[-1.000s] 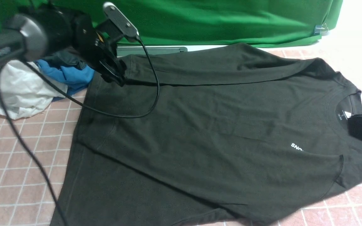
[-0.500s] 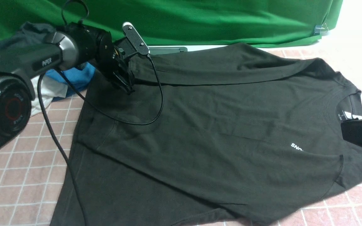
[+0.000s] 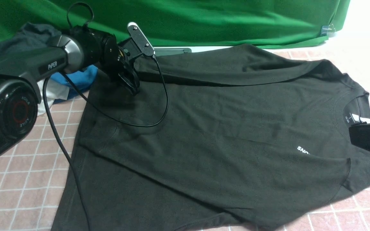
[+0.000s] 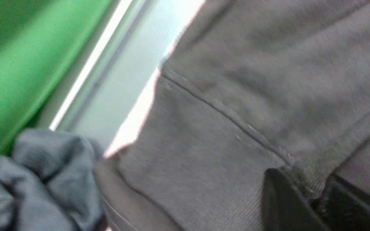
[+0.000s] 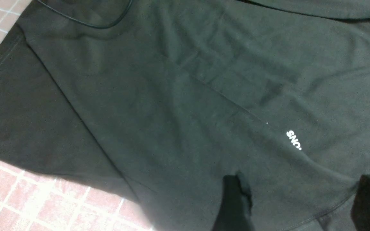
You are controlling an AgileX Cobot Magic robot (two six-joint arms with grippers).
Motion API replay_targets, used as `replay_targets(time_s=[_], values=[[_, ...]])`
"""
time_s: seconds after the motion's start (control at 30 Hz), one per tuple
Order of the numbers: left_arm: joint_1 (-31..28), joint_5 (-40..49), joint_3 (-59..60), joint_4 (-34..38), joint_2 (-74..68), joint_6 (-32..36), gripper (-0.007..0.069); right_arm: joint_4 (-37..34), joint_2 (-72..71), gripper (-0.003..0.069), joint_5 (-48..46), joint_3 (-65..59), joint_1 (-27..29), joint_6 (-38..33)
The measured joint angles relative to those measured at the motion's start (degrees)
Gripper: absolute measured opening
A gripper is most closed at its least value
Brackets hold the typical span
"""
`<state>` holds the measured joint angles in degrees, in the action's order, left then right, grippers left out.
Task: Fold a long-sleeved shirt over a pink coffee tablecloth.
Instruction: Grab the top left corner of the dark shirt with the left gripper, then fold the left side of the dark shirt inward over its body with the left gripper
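nearest, pink coffee tablecloth (image 3: 18, 179) under the long-sleeved shirt (image 3: 204, 128), spread flat, collar to the right. right gripper (image 5: 302, 179) above the chest by the collar, fingers wide apart, grasping nothing. farther back on the left, left gripper (image 4: 302, 184) pinched on the shirt's ribbed sleeve end. behind, green backdrop (image 3: 220, 22).
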<state>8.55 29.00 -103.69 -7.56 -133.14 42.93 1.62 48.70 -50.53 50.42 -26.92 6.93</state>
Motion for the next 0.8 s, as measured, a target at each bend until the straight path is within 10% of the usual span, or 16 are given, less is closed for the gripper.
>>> replay_targets(time_s=[0.8], values=[[5.78, 15.05, 26.14, -9.29, 24.66, -6.21, 0.0041, 0.00, 0.00, 0.0263, -3.90, 0.00, 0.00, -2.09]])
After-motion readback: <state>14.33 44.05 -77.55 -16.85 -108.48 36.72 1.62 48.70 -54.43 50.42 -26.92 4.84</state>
